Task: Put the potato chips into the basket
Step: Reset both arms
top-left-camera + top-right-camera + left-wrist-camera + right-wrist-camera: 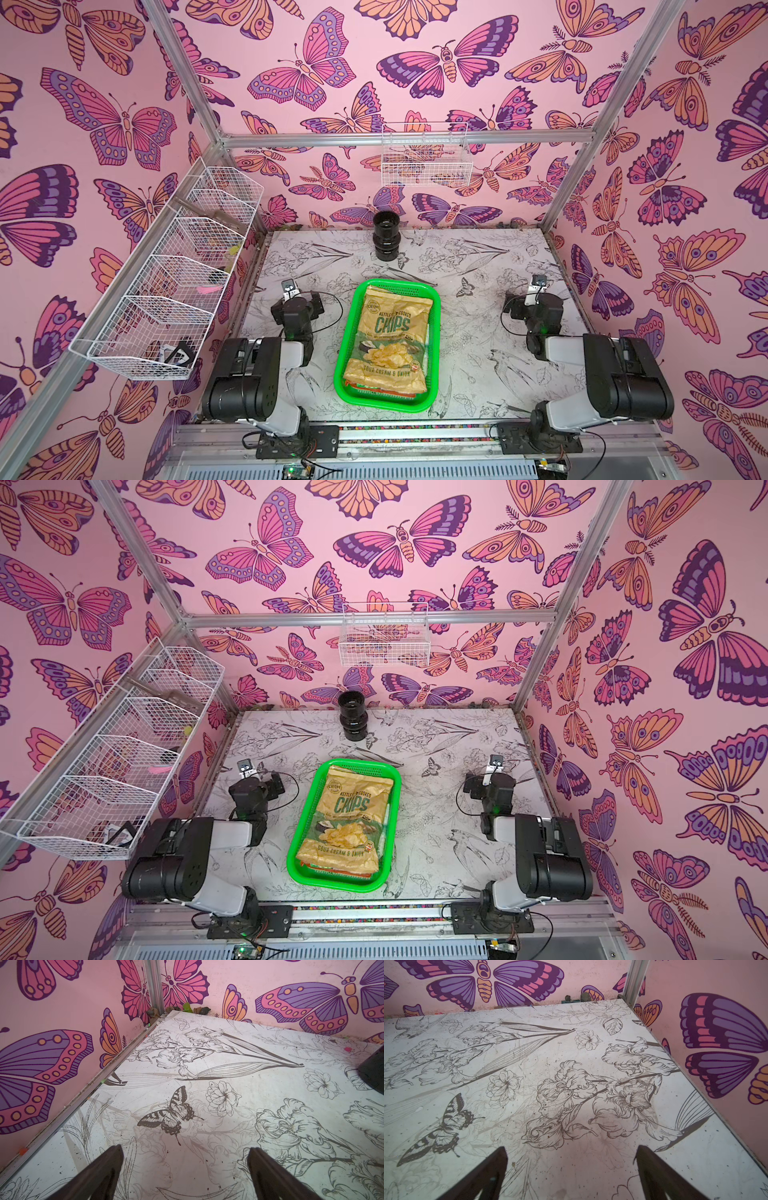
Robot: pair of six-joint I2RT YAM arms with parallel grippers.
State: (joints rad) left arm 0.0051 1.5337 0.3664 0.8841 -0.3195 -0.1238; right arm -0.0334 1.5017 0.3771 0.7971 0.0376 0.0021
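Tan-green crinkly foil potato chips bag (390, 336) tops stack inside bright green perforated plastic basket (384, 406), lower centre in both top views. I see left gripper (187, 1149), right gripper (571, 1149) wide, empty. I judge loading done; next, park arms.

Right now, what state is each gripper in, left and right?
Left gripper: open, holding nothing.
Right gripper: open, holding nothing.
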